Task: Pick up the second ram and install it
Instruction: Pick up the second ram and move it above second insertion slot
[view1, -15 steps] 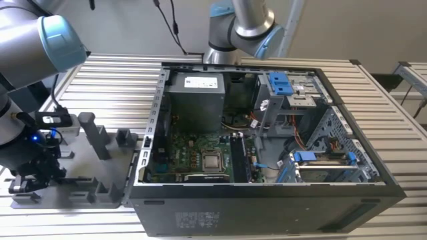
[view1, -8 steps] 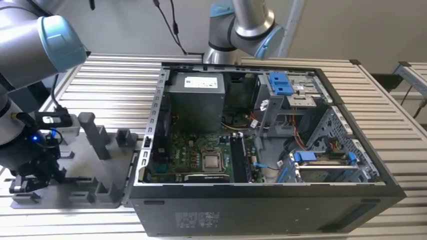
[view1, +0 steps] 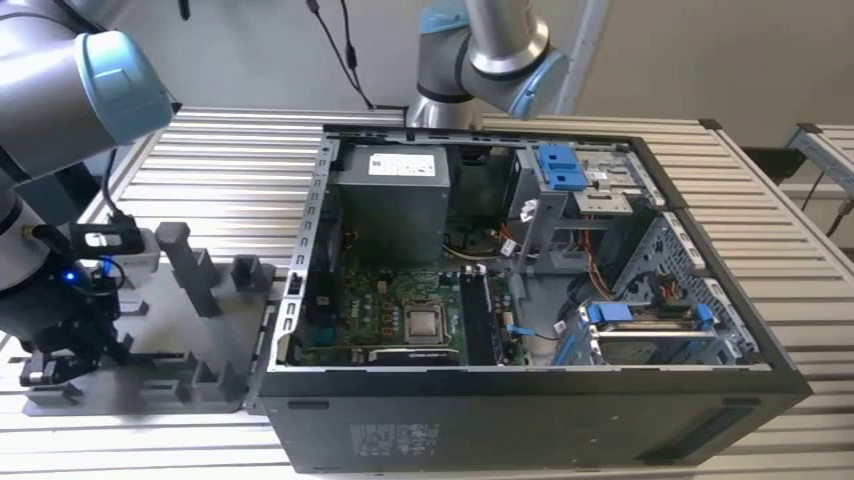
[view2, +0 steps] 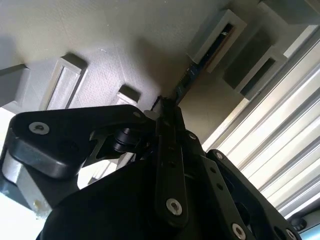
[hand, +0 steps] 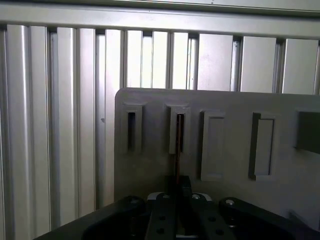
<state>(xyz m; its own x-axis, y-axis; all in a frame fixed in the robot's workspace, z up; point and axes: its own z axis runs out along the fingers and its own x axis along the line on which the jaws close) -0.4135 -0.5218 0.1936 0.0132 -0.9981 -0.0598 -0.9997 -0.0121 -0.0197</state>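
Surfaces noted: holder tray (hand: 235, 105) is matt grey plastic with a fine grainy texture. table (hand: 50, 125) is ribbed bare metal with a satin sheen. gripper (view2: 167, 107) is smooth semi-gloss black with bright metal screw heads. memory stick (view2: 186, 84) has a dark matt board edge. computer case (view1: 534, 430) is matt black sheet metal, with blue plastic clips (view1: 561, 165) inside.

Arm (view1: 40, 100), upper left of exterior view: silver-grey tubes, pale blue joint cap (view1: 127, 85), black cabling (view1: 44, 238) below. Gripper (view2: 166, 106): matte black linkages (view2: 75, 137), silver screws (view2: 173, 205).

Soft even exterior light, wrist views dim, glare on slatted table (view2: 285, 145), hand (view2: 167, 106) silhouetted dark
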